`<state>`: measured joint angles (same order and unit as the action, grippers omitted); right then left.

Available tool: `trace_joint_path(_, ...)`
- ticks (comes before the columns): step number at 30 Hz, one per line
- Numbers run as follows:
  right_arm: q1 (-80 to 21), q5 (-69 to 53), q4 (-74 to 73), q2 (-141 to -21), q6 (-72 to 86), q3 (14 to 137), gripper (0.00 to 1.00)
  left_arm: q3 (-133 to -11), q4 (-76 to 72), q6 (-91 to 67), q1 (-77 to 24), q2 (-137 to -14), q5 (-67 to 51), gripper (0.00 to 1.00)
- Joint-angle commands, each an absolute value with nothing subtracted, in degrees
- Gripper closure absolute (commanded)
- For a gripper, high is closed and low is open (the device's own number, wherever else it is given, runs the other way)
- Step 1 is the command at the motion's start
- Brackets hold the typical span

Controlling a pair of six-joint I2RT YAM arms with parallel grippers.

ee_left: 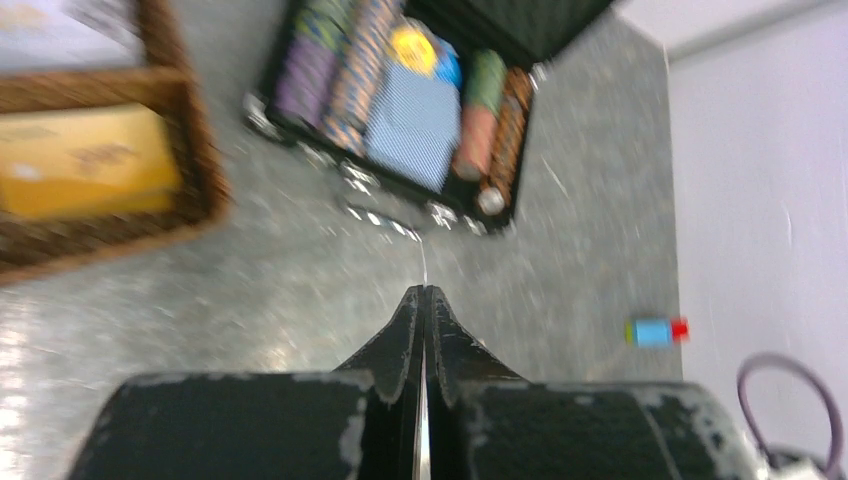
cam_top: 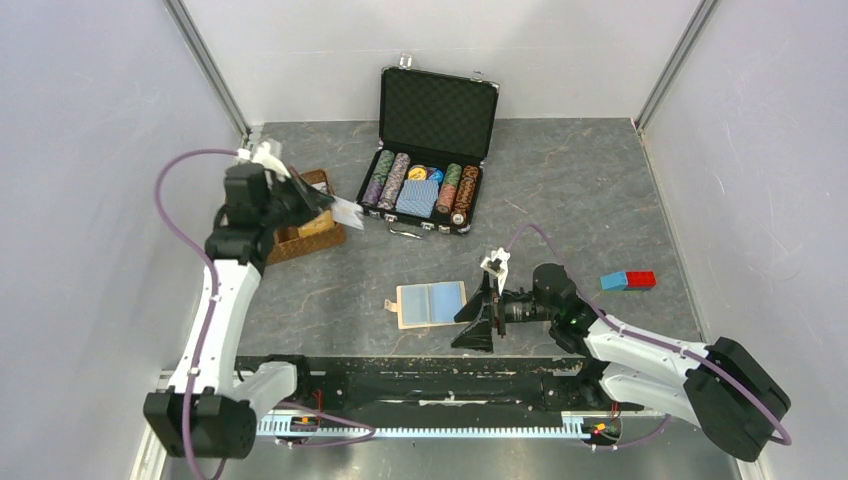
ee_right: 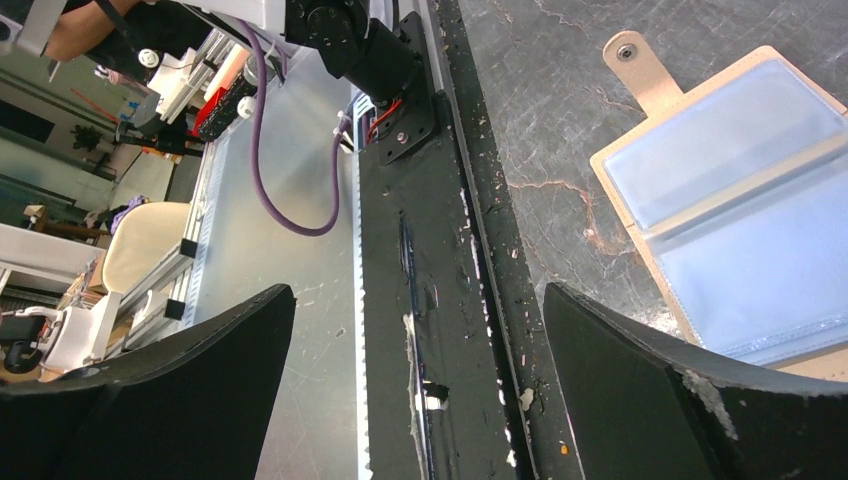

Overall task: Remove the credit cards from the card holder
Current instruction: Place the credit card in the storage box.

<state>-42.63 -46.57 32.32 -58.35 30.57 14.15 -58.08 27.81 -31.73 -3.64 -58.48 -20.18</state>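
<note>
Closest to me, my right tool (cam_top: 478, 322) stood with its jaws spread wide and nothing between them, just beside the right end of the card holder (cam_top: 432, 303), which lay opened flat close to the near edge of the surface (cam_top: 560, 190), about midway along it. Its pale blue pockets (ee_right: 740, 190) faced up and its strap tab (ee_right: 640, 65) pointed toward the left edge; I could not tell whether any pocket had a card in it. I judged that this tool's best use was to press down on the holder's tan border rather than on the slippery pockets, so the holder would not slide when a card was drawn out. Toward the right edge a small blue and red block (cam_top: 628, 280) lay well apart from all this and called for no care. Farther off, toward the left edge, my left tool (cam_top: 310, 200) was clamped tight on one of the credit cards (cam_top: 347, 211), a thin pale card seen edge-on from the wrist, and it hung just beside the wicker tray (cam_top: 300, 243). The step in hand, as I read it, was setting that card down. To do it well I needed to keep the pinch firm, bring the card level and low over the place meant for it, and only then part the jaws, so it would not flutter toward the black case (cam_top: 425, 165) of chips at the far edge.
</note>
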Motion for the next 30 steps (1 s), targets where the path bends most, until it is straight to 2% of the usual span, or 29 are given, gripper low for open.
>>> trace_joint_path(1, -42.55, -45.54, 29.47, -55.84, 27.81, 15.1, 0.02, -65.44, 27.43, -28.2, 6.92, -64.77, -17.76, 0.98)
trace_joint_path(5, -42.58, -45.34, 29.27, -54.89, 27.86, 14.91, 0.02, -68.93, 23.02, -30.15, 12.37, -70.82, -18.0, 0.98)
trace_joint_path(15, -42.54, -44.46, 25.95, -54.39, 26.01, 17.08, 0.02, -68.64, 8.14, -36.83, 20.44, -86.01, -21.6, 0.98)
trace_joint_path(30, -42.58, -42.35, 21.67, -58.1, 24.34, 20.77, 0.02, -70.76, -4.43, -39.51, 21.0, -99.97, -27.62, 0.98)
